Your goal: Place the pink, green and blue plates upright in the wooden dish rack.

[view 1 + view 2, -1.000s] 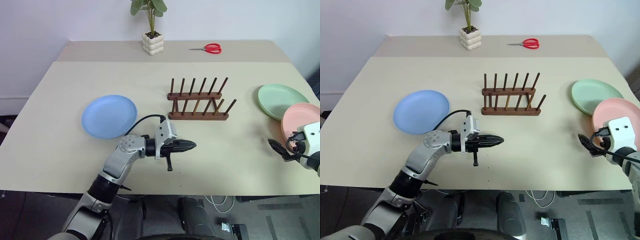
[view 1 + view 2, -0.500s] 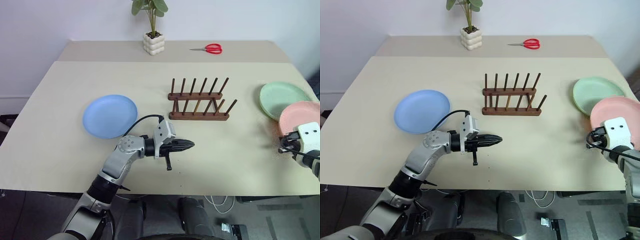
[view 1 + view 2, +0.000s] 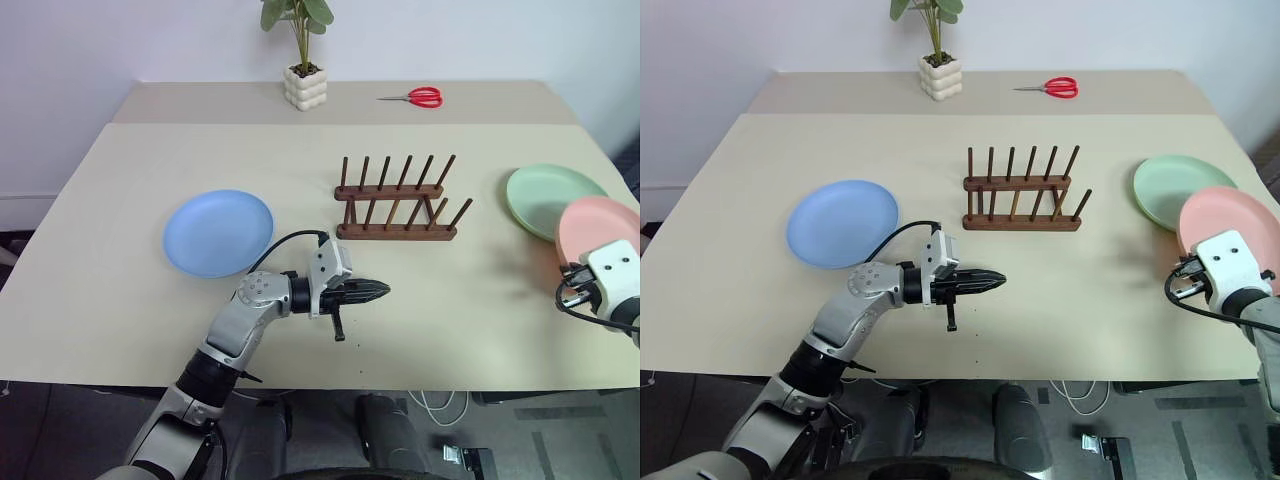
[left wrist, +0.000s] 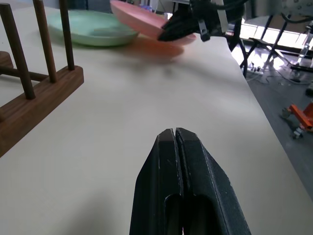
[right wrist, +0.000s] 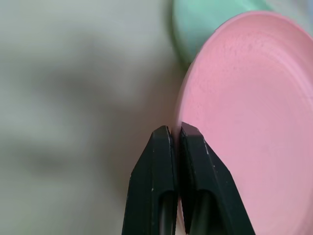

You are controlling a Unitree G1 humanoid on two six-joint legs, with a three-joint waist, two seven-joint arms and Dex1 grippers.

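The dark wooden peg rack (image 3: 398, 205) stands empty. The right claw (image 5: 172, 142) pinches the round salmon-pink plate's (image 3: 597, 227) rim; the left claw (image 4: 175, 139) is closed, empty.

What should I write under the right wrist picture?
The right pincer pinches the pink plate's rim, with the green plate just behind.

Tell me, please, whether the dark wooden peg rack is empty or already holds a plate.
Empty. The dark wooden peg rack has bare pegs; the round light blue plate, mint green plate and salmon pink plate sit outside it.
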